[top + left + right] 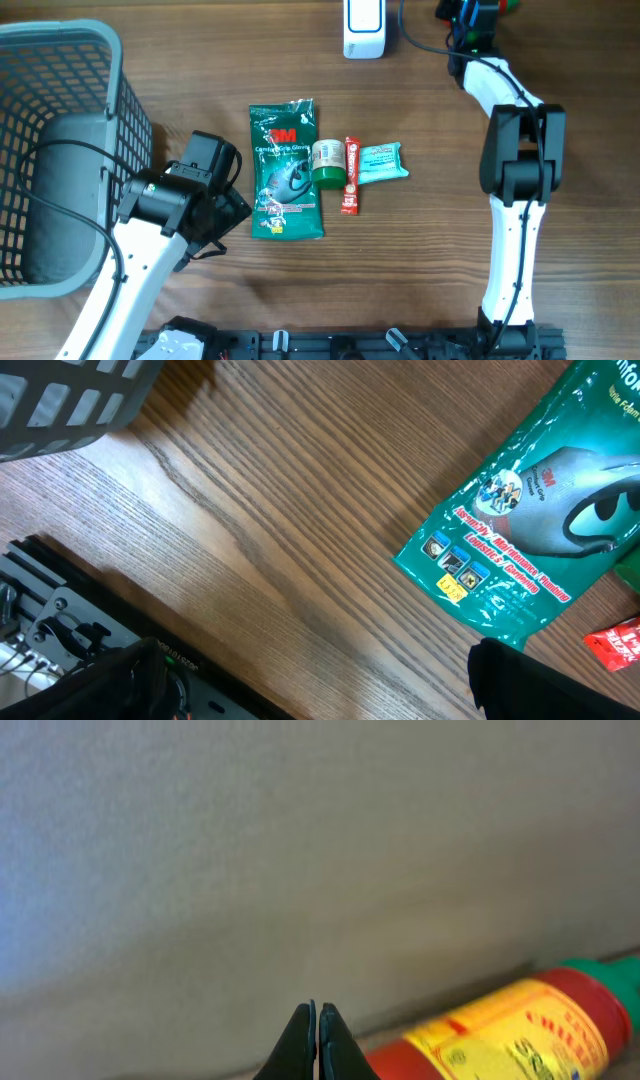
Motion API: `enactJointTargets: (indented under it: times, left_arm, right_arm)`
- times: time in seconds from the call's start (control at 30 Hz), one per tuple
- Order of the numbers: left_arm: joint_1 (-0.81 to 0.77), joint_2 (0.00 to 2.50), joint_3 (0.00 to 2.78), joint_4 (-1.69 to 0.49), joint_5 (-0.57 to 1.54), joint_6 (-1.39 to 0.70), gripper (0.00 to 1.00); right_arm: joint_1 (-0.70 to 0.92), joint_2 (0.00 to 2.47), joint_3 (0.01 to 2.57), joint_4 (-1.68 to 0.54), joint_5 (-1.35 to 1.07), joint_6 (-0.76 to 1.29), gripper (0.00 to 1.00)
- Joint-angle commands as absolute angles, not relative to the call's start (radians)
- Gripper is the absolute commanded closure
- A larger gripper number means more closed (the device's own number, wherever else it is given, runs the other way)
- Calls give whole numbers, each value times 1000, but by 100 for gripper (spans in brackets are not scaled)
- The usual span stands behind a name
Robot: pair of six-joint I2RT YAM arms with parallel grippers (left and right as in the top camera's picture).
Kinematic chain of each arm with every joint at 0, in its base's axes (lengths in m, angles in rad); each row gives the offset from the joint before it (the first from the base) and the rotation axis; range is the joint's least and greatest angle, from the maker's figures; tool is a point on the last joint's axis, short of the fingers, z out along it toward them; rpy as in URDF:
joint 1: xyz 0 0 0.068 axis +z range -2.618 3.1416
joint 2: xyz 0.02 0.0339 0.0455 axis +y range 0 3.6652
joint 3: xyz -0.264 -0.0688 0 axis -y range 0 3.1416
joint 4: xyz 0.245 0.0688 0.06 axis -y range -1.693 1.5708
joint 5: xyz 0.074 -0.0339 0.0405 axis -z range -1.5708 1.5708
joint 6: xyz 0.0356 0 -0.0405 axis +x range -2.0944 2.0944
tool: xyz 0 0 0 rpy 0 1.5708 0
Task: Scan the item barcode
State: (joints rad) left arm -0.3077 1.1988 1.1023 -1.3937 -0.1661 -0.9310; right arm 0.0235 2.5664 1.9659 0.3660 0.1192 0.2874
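Green pouch (286, 170) mid-bench isn't picked up yet; left claw (228, 215) gapes empty beside it, right claw (317, 1020) pinched shut on nothing; next probably needs an edge pinch, then the scanner (363, 28).

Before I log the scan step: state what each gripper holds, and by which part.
Nothing is held. The right gripper is shut on nothing; the left gripper stands open beside the green packet.

Five packaged items (286, 170) (326, 162) (351, 176) (381, 163), one basket (128, 110), one white device (362, 28).
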Motion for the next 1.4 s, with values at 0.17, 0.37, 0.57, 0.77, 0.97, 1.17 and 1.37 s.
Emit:
enactJointTargets:
  times: [0.17, 0.37, 0.57, 0.77, 0.97, 1.17, 1.37]
  left_arm:
    - [-312, 1199, 1102, -1394, -169, -948, 0]
    - [-312, 1199, 1102, -1394, -169, -948, 0]
    - [-312, 1199, 1102, -1394, -168, -948, 0]
    - [-312, 1199, 1102, -1394, -169, -948, 0]
    - [-312, 1199, 1102, -1394, -169, -948, 0]
    - [-312, 1199, 1102, -1394, -169, -948, 0]
    - [-312, 1199, 1102, -1394, -169, -948, 0]
  right_arm:
    - [5, 2609, 2008, 223, 111, 157, 96]
    - [-30, 2611, 2009, 187, 54, 157, 95]
    - [-42, 2613, 2008, 103, 43, 152, 96]
    - [-42, 2612, 2009, -182, 19, 104, 96]
    - [-34, 2498, 2009, -442, 17, 136, 96]
    - [-31, 2347, 2009, -426, -161, 138, 96]
    - [-26, 2370, 2008, -165, -192, 131, 96]
